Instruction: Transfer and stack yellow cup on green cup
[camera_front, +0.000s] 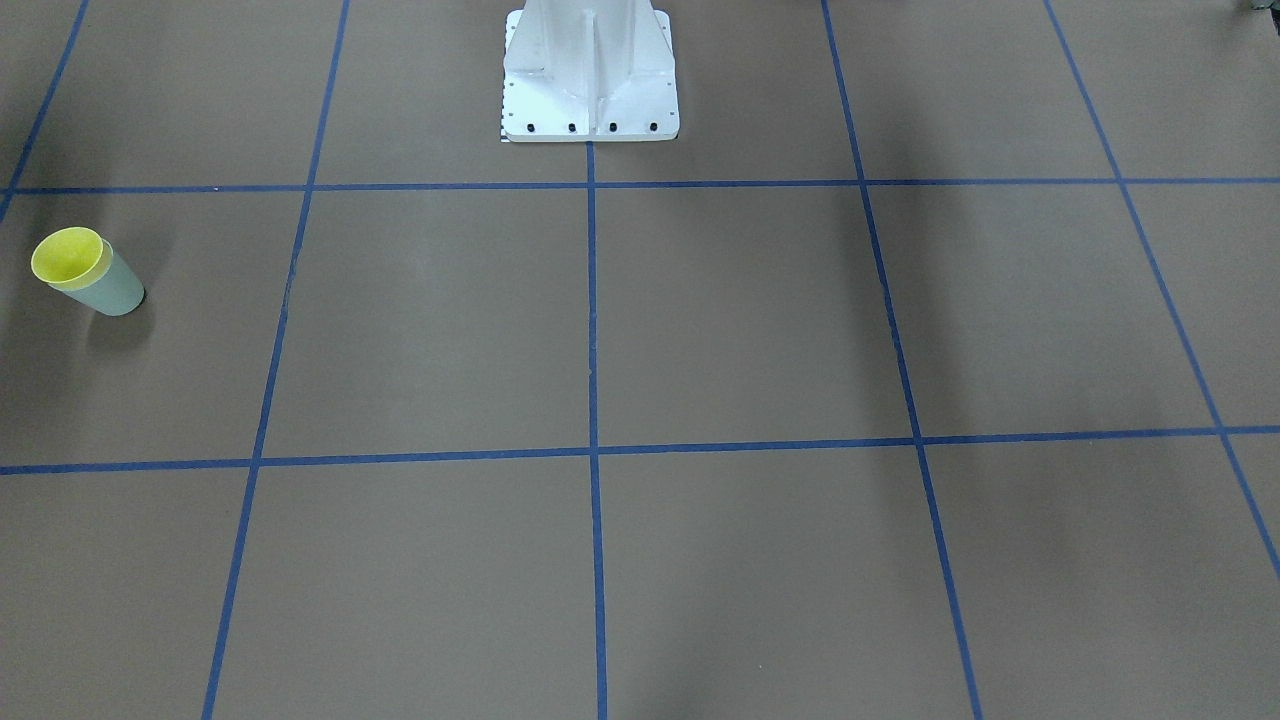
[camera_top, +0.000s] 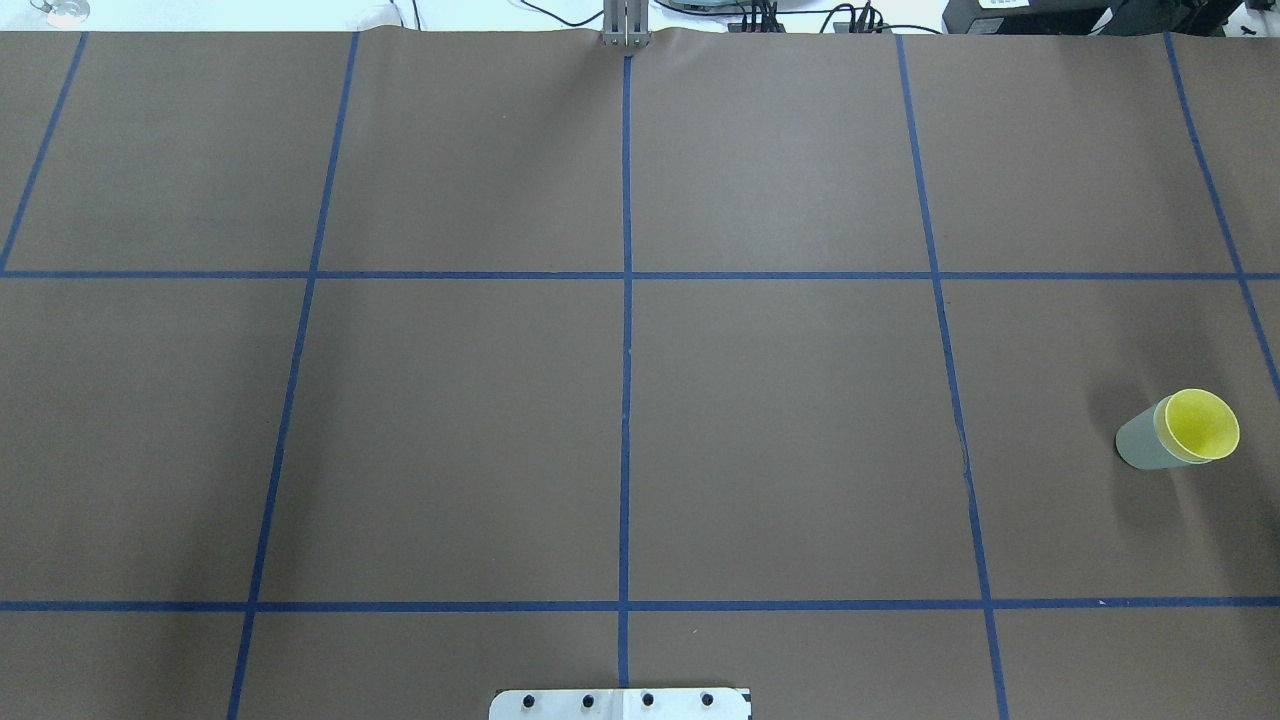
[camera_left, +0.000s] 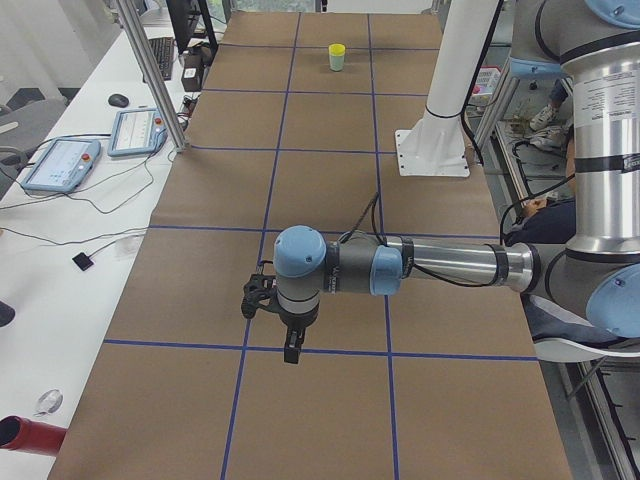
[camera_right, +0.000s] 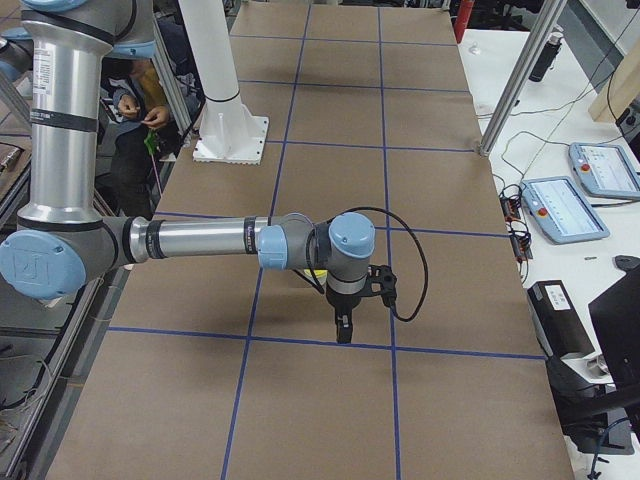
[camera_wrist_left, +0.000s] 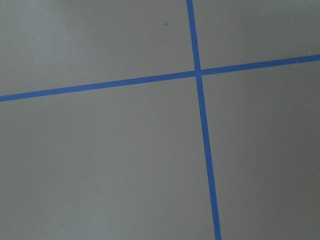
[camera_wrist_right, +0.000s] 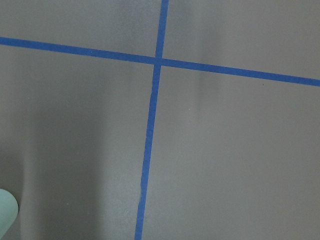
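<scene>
Yellow cup (camera_front: 68, 257) sits nested in the green cup (camera_front: 115, 290), far to my right on the tabletop (camera_front: 700, 320), from the front. Overhead agrees. Side views: my left fingers (camera_left: 291, 346) and right fingers (camera_right: 343, 328) hang well above the table; open or closed, I cannot tell. A careless right-arm sweep could topple the stack.

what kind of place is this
Most likely a robotics lab: a robot arm reaches over a brown table marked with a blue tape grid, with control tablets on a side bench.

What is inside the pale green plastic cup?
A bright yellow plastic cup is nested in the pale green cup. Its rim and inside show; the green wall covers its body.
</scene>
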